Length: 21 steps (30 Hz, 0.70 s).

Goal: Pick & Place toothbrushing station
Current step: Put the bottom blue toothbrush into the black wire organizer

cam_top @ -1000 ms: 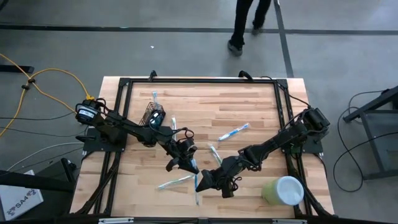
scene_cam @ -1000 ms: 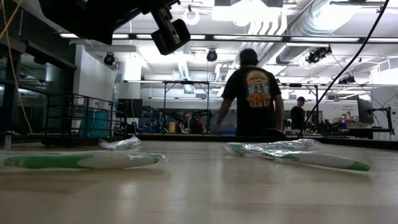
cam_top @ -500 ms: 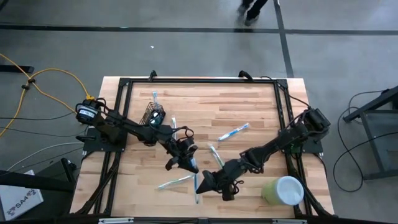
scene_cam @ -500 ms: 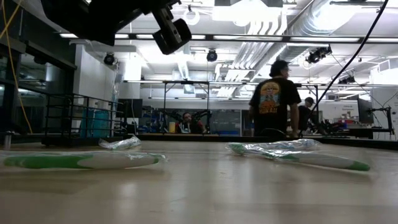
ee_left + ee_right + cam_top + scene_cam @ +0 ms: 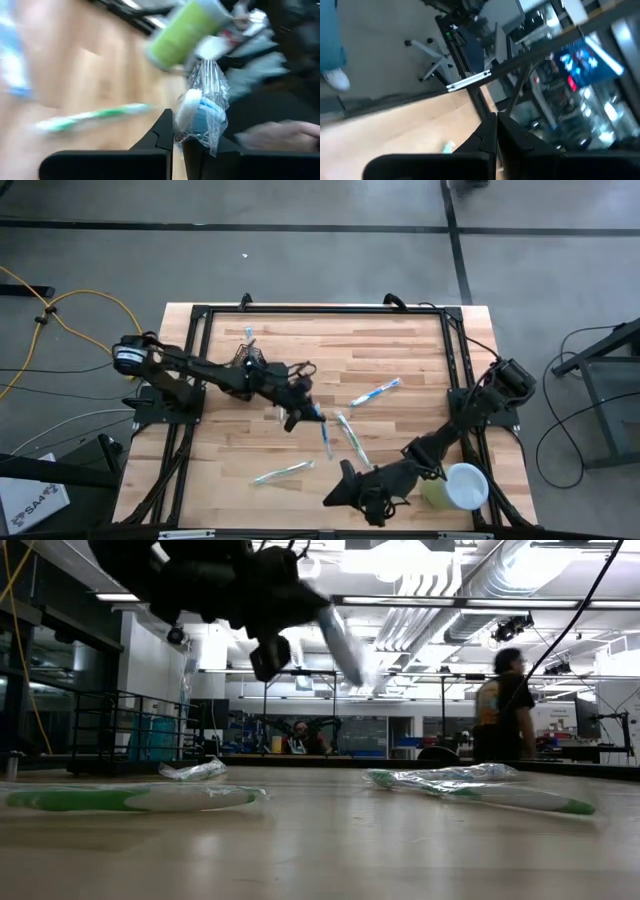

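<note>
Left gripper [image 5: 298,416], pinching a wrapped toothbrush [image 5: 324,432], has carried it toward the mesh holder [image 5: 248,360]; right gripper [image 5: 338,493], pressed together and empty, has withdrawn. Insertion remains.

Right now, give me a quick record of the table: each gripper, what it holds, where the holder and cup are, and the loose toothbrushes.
left gripper: shut on a wrapped toothbrush, held above the table middle
right gripper: shut, holding nothing, near the front edge
wire holder: back left of the table, behind the left arm
green cup: front right corner
loose toothbrushes: one right of centre, one at centre, one front left, one by the holder
person: in the room beyond the table
</note>
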Available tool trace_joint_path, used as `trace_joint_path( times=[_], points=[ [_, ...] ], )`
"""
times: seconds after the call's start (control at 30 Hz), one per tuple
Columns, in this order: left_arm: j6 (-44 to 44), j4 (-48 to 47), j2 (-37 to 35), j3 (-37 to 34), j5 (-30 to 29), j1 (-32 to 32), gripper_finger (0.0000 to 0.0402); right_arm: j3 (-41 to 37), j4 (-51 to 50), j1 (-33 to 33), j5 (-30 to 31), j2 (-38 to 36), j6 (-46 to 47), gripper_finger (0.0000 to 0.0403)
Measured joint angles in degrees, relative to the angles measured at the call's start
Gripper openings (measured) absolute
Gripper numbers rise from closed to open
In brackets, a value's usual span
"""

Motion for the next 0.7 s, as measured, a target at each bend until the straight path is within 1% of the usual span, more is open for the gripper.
trace_joint_path(
  times=[0.1,0.17,0.27,0.43,0.53,0.63,0.7],
  points=[
    [3.83,-7.34,-4.55,0.0,-6.71,1.18,0.0005,0.0,0.01,0.66,1.52,0.0,6.89,0.0003],
    [5.69,-11.52,-7.98,0.0,-11.05,1.72,0.0005,0.0,0.0,0.72,2.05,0.0,8.2,0.0003],
    [7.64,-17.66,-12.85,0.0,-17.21,2.17,0.0005,0.0,-0.02,0.66,5.04,0.0,12.56,0.0003],
    [9.75,-27.2,-20.16,0.02,-24.43,2.46,0.0005,0.0,-0.09,-0.6,11.93,-0.02,25.56,0.0003],
    [9.91,-32.23,-23.55,0.02,-27.44,2.46,0.0005,0.0,-0.42,-1.39,15.16,-0.02,34.72,0.0003],
    [9.91,-36.57,-26.2,0.02,-31.1,2.43,0.0005,0.0,-2.48,-1.66,14.99,-0.02,41.68,0.0003],
    [10.2,-38.66,-27.85,0.02,-33.67,2.39,0.0005,0.0,-3.53,-1.58,14.62,-0.02,43.7,0.0003]
  ],
)
